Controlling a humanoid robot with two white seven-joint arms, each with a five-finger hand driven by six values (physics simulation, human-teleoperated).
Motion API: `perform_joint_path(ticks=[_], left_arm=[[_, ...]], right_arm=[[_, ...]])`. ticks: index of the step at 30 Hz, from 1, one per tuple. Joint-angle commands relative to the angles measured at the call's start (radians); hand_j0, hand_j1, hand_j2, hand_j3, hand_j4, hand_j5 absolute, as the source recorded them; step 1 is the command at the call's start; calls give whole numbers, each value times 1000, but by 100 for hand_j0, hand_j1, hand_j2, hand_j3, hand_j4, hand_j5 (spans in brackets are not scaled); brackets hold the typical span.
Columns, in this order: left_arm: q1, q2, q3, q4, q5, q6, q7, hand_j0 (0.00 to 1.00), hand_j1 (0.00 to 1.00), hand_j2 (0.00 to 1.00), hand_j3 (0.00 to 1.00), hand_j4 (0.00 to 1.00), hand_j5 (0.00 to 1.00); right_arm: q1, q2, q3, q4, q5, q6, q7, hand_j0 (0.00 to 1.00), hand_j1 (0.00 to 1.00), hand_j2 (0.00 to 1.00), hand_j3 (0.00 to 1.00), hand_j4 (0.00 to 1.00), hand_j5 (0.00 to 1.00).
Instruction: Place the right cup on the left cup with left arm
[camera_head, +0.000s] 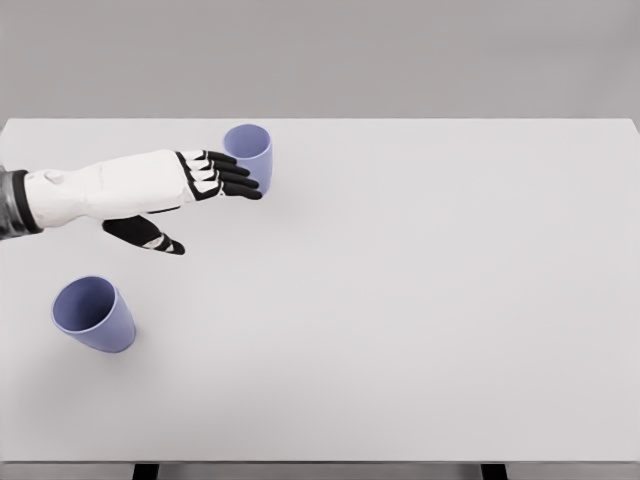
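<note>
Two blue-violet cups stand upright on the white table. One cup is at the back, left of the middle; the other cup sits near the front left. My left hand reaches in from the left edge, its black fingertips spread beside and in front of the back cup, overlapping its lower left side. The thumb points down and right, apart from the fingers. Nothing is held. I cannot tell whether the fingers touch the cup. The right arm is out of view.
The table's far edge runs just behind the back cup. Two dark table legs show under the front edge.
</note>
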Motion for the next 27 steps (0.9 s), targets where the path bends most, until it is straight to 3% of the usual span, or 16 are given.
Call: perform_joint_path(ticks=[1,3,6,8,11,14,20,22,25,27], left_arm=[[0,-6,-1,8,-2,2,2,100,100,100,100,100,100],[-23,-6,-1,26,-3,2,2,100,100,100,100,100,100],[-98,-37,-1,148,-2,2,2,100,100,100,100,100,100],[-103,-54,-6,198,-3,2,0,100,100,100,100,100,100],[-153,-94,-60,307,-3,2,2,100,100,100,100,100,100],[-245,-147,-153,436,-3,2,2,100,100,100,100,100,100],[-272,-183,-155,451,3,2,2,100,100,100,100,100,100],[-295,-247,-156,522,-3,2,-2,100,100,100,100,100,100],[-298,-308,-167,586,-19,2,-101,100,100,100,100,100,100],[-314,-330,-169,609,-23,2,-121,100,100,100,100,100,100]], right_arm=[[0,0,1,1,2,-1,0,100,100,100,100,100,100],[5,0,-2,2,0,0,0,100,100,100,100,100,100],[5,0,1,1,0,0,0,100,100,100,100,100,100],[5,0,-4,2,0,0,0,100,100,100,100,100,100],[5,0,-1,2,0,-1,0,100,100,100,100,100,100],[5,0,-2,2,0,0,0,100,100,100,100,100,100],[5,0,-2,2,0,0,0,100,100,100,100,100,100],[5,0,-2,2,0,0,0,100,100,100,100,100,100],[5,0,-2,2,0,0,0,100,100,100,100,100,100],[5,0,-2,2,0,0,0,100,100,100,100,100,100]])
